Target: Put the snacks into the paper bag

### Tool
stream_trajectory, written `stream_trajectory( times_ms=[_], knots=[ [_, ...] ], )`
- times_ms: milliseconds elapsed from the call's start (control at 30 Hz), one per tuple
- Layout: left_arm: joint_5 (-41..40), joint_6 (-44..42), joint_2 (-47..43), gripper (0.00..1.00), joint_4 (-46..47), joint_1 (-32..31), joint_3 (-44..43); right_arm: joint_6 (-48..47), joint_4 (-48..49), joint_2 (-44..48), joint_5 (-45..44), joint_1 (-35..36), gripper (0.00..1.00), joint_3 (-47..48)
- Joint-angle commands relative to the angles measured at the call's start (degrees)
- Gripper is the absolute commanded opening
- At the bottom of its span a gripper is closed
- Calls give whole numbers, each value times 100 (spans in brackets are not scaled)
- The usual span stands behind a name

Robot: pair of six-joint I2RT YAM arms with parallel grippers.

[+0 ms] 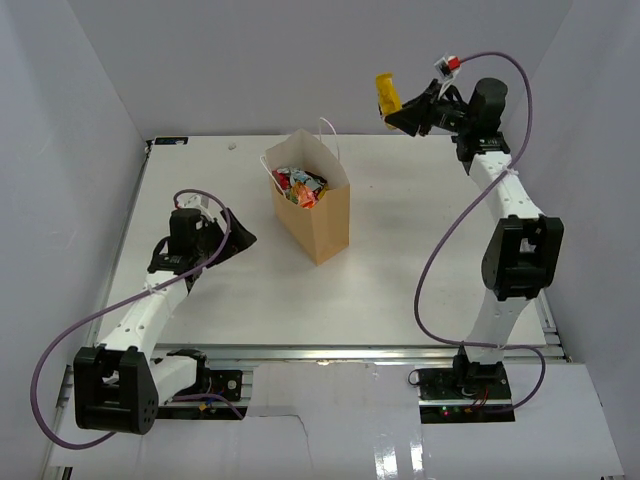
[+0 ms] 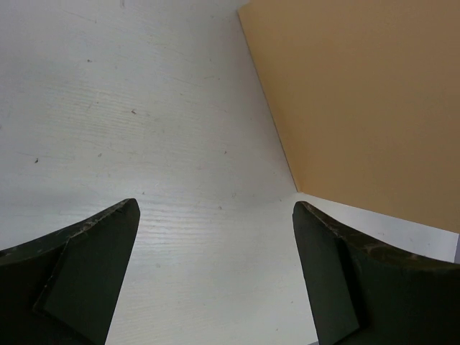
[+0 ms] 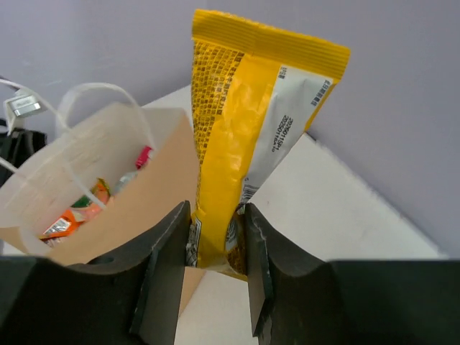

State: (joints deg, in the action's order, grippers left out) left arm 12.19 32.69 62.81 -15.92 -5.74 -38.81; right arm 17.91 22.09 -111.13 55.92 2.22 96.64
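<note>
1. Snacks (image 1: 300, 185) first: I see a heap of bright packets already lying inside the paper bag (image 1: 322, 228), with red, orange and green showing at its open mouth.
2. That bag stands upright on the tabletop (image 1: 420, 270), a little left of centre, its white loop handles (image 3: 100, 90) rising from the rim.
3. One snack is outside the bag: a yellow packet (image 3: 244, 122) with a pale printed panel down its back.
4. My right tool (image 3: 215, 215) is clamped on that yellow packet's lower end, one finger pressed against each side, and the packet stands tall out of the grip.
5. From above, I have the right tool raised at the far right of the tabletop, to the right of the bag and apart from it, with the packet's free end sticking out past the fingers.
6. The right wrist camera looks across into the bag's mouth, where I pick out an orange packet (image 3: 72, 219) and a pink packet (image 3: 145, 156) among the others.
7. My left tool (image 2: 215, 208) stands wide open, with nothing between its fingers but bare tabletop.
8. It sits low just left of the bag. The bag's tan side wall fills the upper right of the left wrist view, and its bottom corner lies close to the right-hand finger. Whether they touch, I cannot tell.
</note>
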Motion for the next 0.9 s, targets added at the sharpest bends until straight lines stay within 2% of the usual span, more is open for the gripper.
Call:
stream_trajectory(
  times_ms=[0,67,233,400,633,767,867],
  knots=[
    [231,-175,-5,98,388,20,-136,-1780,-1590,566,762,436,11,870],
    [301,-175,-31,98,493,29,-101,-2528,-2476,723,544,796,10,1233],
    [363,-114,-320,98,581,20,31,-3486,-3499,1005,-264,1895,9,1761],
    [363,-61,-646,98,564,29,233,-3664,-3677,1006,-1468,2721,8,1595],
    [337,53,-1095,98,406,20,426,-3426,-3334,1032,-2717,3074,9,927],
    [302,115,-1306,98,327,20,479,-3373,-3333,988,-3122,3127,25,786],
    [258,124,-1402,98,230,20,436,-3329,-3351,1067,-3166,3135,42,663]
  ],
)
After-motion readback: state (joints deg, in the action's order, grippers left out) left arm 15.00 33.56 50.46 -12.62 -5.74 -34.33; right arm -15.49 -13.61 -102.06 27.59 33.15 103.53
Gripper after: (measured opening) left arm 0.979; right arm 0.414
